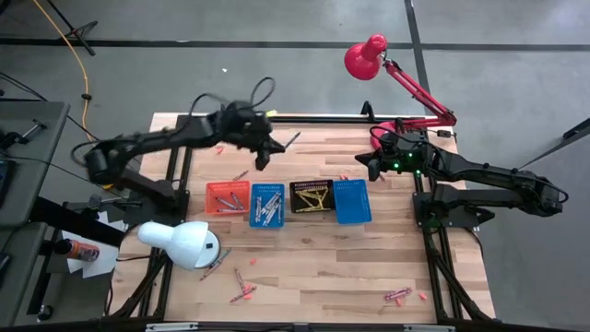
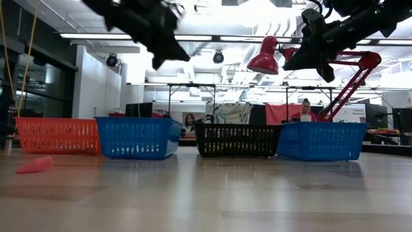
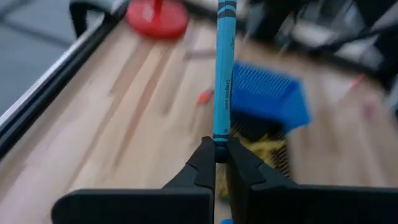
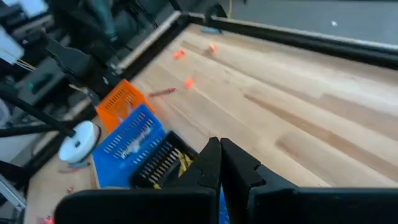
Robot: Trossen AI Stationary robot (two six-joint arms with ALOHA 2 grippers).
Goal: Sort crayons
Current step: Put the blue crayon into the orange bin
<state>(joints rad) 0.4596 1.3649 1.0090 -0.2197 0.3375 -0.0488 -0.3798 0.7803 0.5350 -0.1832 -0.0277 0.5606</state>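
My left gripper (image 1: 265, 148) hangs above the far part of the table, beyond the row of baskets. It is shut on a blue crayon (image 3: 222, 74), which shows as a thin stick (image 1: 292, 140) in the high view. My right gripper (image 4: 219, 155) is shut and empty, high above the table near the right-hand blue basket (image 1: 351, 201). An orange basket (image 1: 227, 196), a blue basket (image 1: 269, 204) and a black basket (image 1: 312, 196) stand in the same row, each with crayons lying in it. Both grippers show high up in the low view, the left (image 2: 170, 51) and the right (image 2: 302, 61). My left gripper pinches the blue crayon by one end (image 3: 219, 142) between its two fingertips. The crayon lies along the fingers and sticks straight out past them, toward the table's right and far side. It is lifted clear of the table.
Loose crayons lie near the table's near edge (image 1: 241, 290), at the near right (image 1: 398, 294) and by the white lamp (image 1: 184, 242). A few lie at the far side (image 4: 163, 92). A red lamp (image 1: 366, 55) reaches over the far right corner. A pink piece (image 2: 35, 165) lies before the orange basket.
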